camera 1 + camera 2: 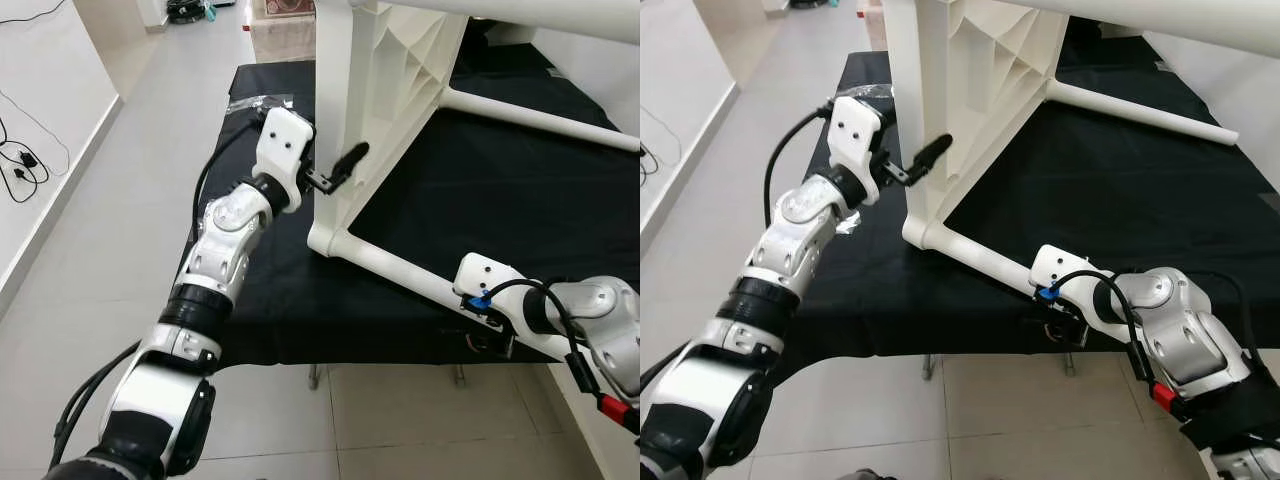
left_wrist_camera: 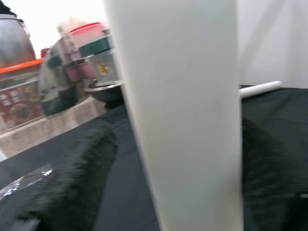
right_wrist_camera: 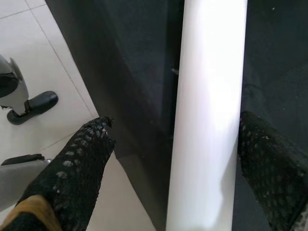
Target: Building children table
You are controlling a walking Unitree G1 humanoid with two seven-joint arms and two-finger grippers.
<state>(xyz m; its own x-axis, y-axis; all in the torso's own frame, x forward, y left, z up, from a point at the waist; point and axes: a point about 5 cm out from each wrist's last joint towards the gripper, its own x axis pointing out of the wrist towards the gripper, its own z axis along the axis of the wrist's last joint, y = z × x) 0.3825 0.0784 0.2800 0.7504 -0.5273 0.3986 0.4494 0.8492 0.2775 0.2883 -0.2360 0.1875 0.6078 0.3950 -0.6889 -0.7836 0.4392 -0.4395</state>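
At frame centre the left hand [image 1: 335, 168] straddles the frame's [image 1: 390, 90] upright, fingers spread; lower right, the right hand [image 3: 178, 159] straddles its rail [image 3: 207, 110], unclosed; probably light, stiff, slick plastic.

No legible text, label or number on any surface, printed box [image 2: 17, 103] too blurred.

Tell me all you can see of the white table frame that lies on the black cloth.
The white table frame looks like moulded plastic: a broad ribbed top panel rising from a round tube on the black cloth, with a second tube farther back. It seems tipped on its side. The left gripper has its fingers around the panel's edge; the right gripper straddles the near tube with a gap on one side only.
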